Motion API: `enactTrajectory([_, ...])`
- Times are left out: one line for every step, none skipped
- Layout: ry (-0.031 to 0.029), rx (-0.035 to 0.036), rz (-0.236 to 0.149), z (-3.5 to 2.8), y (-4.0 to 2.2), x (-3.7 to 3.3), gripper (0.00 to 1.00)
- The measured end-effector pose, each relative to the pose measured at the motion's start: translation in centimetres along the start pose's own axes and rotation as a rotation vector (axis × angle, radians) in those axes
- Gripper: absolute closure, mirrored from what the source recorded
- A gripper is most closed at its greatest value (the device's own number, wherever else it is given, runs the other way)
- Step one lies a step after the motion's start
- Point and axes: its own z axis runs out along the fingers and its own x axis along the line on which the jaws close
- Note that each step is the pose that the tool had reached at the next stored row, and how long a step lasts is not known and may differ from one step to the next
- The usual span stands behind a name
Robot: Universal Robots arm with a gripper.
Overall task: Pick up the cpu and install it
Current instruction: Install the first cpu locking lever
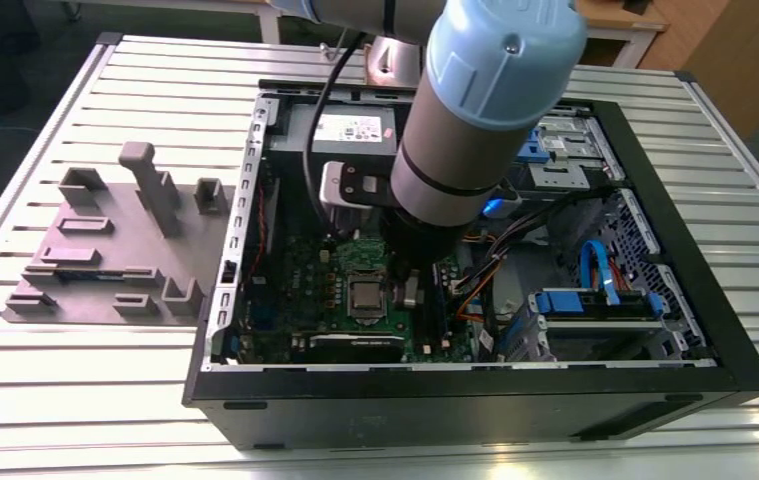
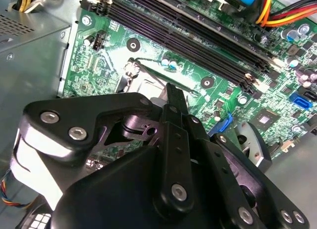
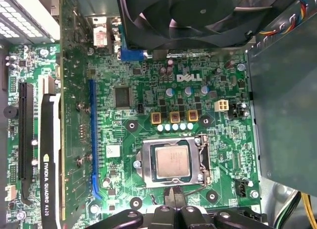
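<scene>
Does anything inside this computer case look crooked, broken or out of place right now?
Nothing stands out. The cpu lies flat and square inside the metal socket frame on the green motherboard, edges parallel to the frame. The gripper hangs just beside the socket. Cables run loosely but look intact.

The cpu [image 3: 171, 161], a flat square chip with a silver-grey metal top and thin pale rim, lies level inside the rectangular metal socket frame [image 3: 143, 165] on the green motherboard. In the exterior view the cpu [image 1: 364, 294] lies face up.
</scene>
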Motion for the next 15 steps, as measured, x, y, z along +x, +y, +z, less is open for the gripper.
enactTrajectory([-0.0001, 0.0000, -0.001, 0.02, -0.02, 0.00, 0.89])
enactTrajectory([-0.0002, -0.0001, -0.001, 0.03, -0.07, -0.01, 0.89])
enactTrajectory([-0.0001, -0.0001, -0.001, 0.03, -0.12, -0.01, 0.89])
enactTrajectory([-0.0002, -0.0001, -0.001, 0.04, -0.16, -0.01, 0.89])
enactTrajectory([-0.0001, 0.0000, -0.001, 0.05, -0.20, -0.01, 0.89])
enactTrajectory([-0.0002, 0.0000, -0.001, 0.06, -0.25, -0.02, 0.89])
enactTrajectory([-0.0001, 0.0000, -0.001, 0.07, -0.28, -0.02, 0.89])
enactTrajectory([-0.0001, -0.0001, -0.002, 0.09, -0.30, -0.02, 0.89])
enactTrajectory([-0.0001, -0.0001, -0.002, 0.10, -0.31, -0.02, 0.89])
enactTrajectory([0.0000, -0.0001, -0.003, 0.11, -0.33, -0.02, 0.89])
enactTrajectory([0.0001, -0.0002, -0.004, 0.12, -0.35, -0.01, 0.89])
enactTrajectory([0.0002, -0.0003, -0.004, 0.13, -0.35, -0.01, 0.89])
enactTrajectory([0.0002, -0.0003, -0.005, 0.16, -0.36, -0.01, 0.89])
enactTrajectory([0.0002, -0.0004, -0.006, 0.18, -0.36, 0.00, 0.89])
enactTrajectory([0.0003, -0.0004, -0.007, 0.22, -0.37, 0.01, 0.89])
